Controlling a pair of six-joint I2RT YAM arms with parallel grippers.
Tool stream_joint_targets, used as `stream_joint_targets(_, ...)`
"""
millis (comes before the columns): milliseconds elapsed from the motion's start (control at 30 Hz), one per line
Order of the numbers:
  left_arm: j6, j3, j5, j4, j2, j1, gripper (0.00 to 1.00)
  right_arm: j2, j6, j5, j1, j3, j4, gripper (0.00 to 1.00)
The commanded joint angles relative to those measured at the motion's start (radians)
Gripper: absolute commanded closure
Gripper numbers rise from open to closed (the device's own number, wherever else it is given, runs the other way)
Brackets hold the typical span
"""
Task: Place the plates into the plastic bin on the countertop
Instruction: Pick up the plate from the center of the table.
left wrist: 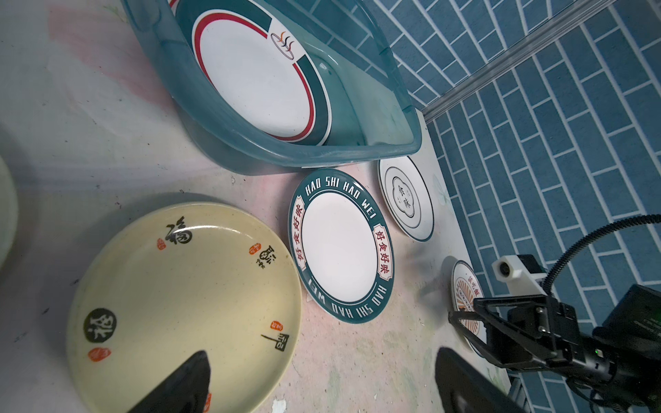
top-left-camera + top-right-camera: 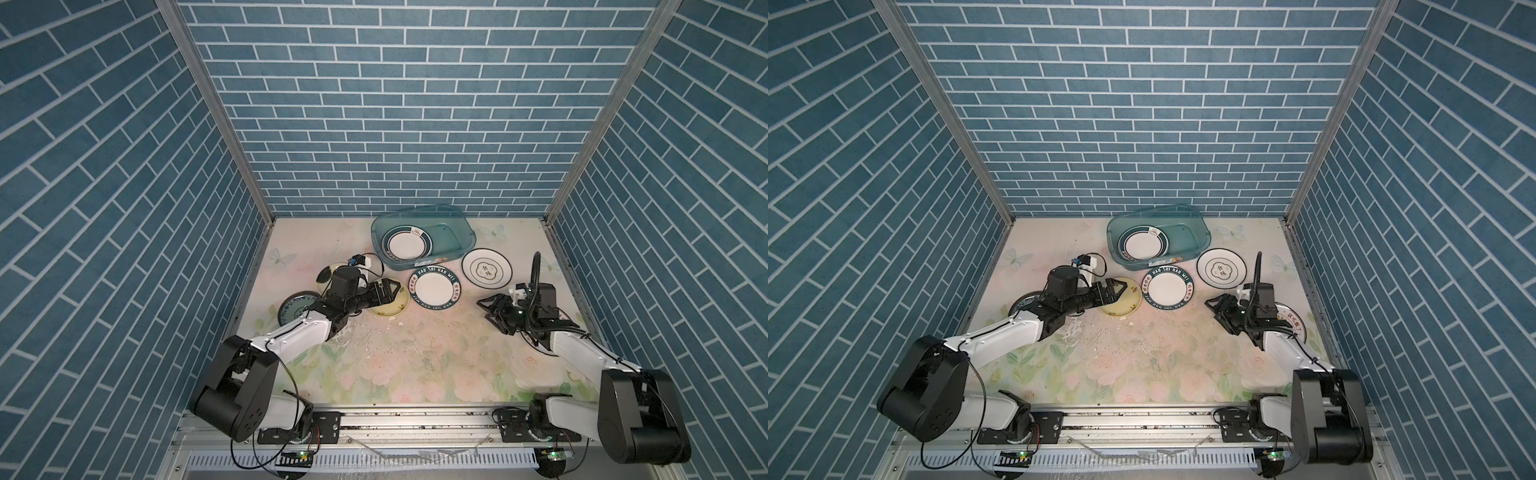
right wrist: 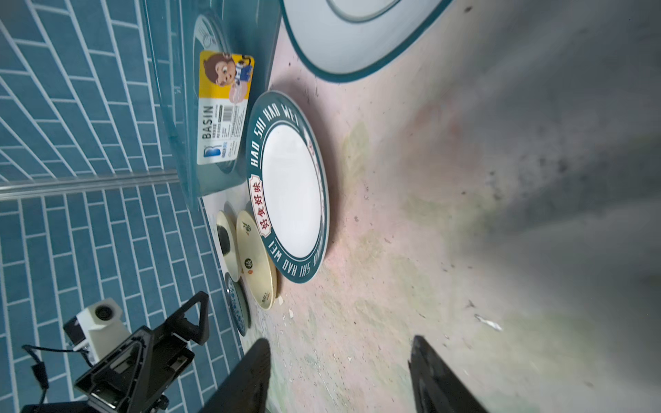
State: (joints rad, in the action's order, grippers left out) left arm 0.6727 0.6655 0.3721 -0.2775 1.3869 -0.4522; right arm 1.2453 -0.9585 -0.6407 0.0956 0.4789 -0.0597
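Stiff, glazed, slippery, breakable: best pinched at the raised rim. Counted: seven plates (image 2: 434, 289), perhaps more hidden under the arms; one inside the bin (image 2: 446, 239) at upper centre, six flat on the desk (image 2: 415, 365). Left hand (image 2: 394, 291) spread above the yellow plate (image 1: 179, 304); right hand (image 2: 487, 311) spread, empty.
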Motion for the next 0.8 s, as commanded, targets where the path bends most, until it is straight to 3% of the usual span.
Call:
stream_joint_targets(0,0.009,-0.018,0.019,-0.040,0.007,-0.004,0.01,0.072,-0.065,0.013,0.036,0.036,-0.176,0.39)
stream_joint_targets(467,0.008,-0.014,0.015,-0.025,0.001,-0.005,0.00,0.450,-0.106,0.044,0.171,0.174,-0.428,0.46)
stream_joint_targets(767,0.005,-0.013,0.011,-0.015,-0.001,-0.004,0.00,0.557,-0.111,0.082,0.200,0.211,-0.468,0.62)
